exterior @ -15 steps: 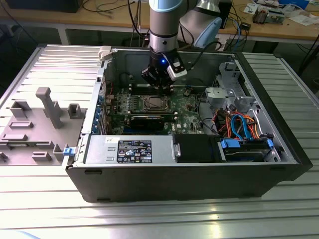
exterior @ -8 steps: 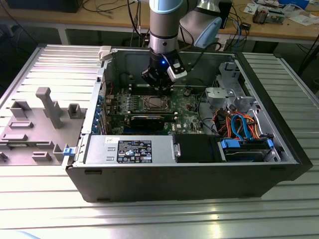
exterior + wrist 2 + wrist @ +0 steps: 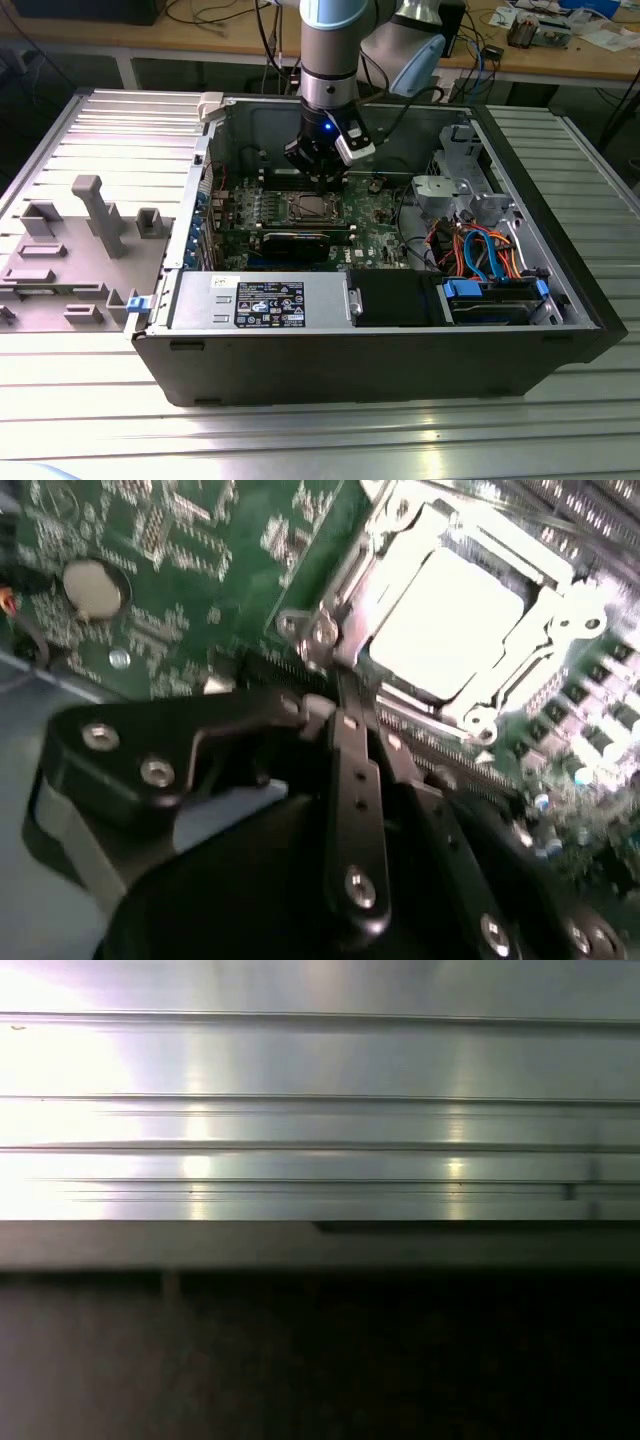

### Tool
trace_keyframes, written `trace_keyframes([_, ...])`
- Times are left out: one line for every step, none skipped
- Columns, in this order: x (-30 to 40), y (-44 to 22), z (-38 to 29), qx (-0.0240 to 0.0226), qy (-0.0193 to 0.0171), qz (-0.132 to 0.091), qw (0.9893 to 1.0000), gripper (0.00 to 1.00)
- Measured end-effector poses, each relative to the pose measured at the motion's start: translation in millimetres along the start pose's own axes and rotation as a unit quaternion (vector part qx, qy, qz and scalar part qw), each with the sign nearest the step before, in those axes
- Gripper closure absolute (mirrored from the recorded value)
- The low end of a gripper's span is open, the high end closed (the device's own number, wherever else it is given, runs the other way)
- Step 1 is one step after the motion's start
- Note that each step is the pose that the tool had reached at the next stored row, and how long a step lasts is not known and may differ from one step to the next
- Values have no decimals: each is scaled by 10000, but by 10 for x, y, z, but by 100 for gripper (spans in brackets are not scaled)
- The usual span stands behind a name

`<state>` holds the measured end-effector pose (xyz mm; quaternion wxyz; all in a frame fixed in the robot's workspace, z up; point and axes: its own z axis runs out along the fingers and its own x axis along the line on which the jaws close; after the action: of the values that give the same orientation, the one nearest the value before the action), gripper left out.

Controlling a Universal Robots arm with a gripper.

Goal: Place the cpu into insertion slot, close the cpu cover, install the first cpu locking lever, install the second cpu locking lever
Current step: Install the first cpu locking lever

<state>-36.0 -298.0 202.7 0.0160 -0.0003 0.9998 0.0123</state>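
The cpu (image 3: 445, 620), with its bright silver top, lies flat in the insertion slot (image 3: 305, 208) on the green motherboard (image 3: 375, 215). The cpu cover (image 3: 545, 615) is down over the chip's edges, and the chip shows through its window. My gripper (image 3: 322, 178) hangs just behind the socket in the exterior view. In the second wrist view the black fingers (image 3: 355, 770) are together, and the gripper's tip (image 3: 338, 680) is at the socket's corner by a screw. I see nothing held between them.
The open computer case (image 3: 400, 360) stands on a ribbed aluminium table (image 3: 320, 1120). Inside it are a black graphics card (image 3: 290, 240), a power supply (image 3: 260, 300), bundled cables (image 3: 480, 250) and a blue drive bay (image 3: 495, 295). Grey fixtures (image 3: 90, 215) stand at the exterior view's left.
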Motion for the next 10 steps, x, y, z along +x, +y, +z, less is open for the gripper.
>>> trace_keyframes([-1, 1, -15, 0, -1, 0, 10000, 89])
trace_keyframes([-1, 1, -35, 1, 0, 0, 10000, 89])
trace_keyframes([-2, 1, -51, 2, 1, 0, 10000, 89])
trace_keyframes([-2, 1, -63, 2, 1, 0, 10000, 89])
trace_keyframes([-2, 2, -64, 1, 0, 0, 10000, 89])
trace_keyframes([-3, -5, -65, 2, 1, -1, 10000, 89])
trace_keyframes([-2, -21, -64, 3, 1, -1, 10000, 89])
trace_keyframes([-2, -28, -63, 4, 1, 0, 10000, 89])
trace_keyframes([-2, -31, -63, 4, 1, 0, 10000, 89])
trace_keyframes([-2, -31, -62, 4, 1, 0, 10000, 89])
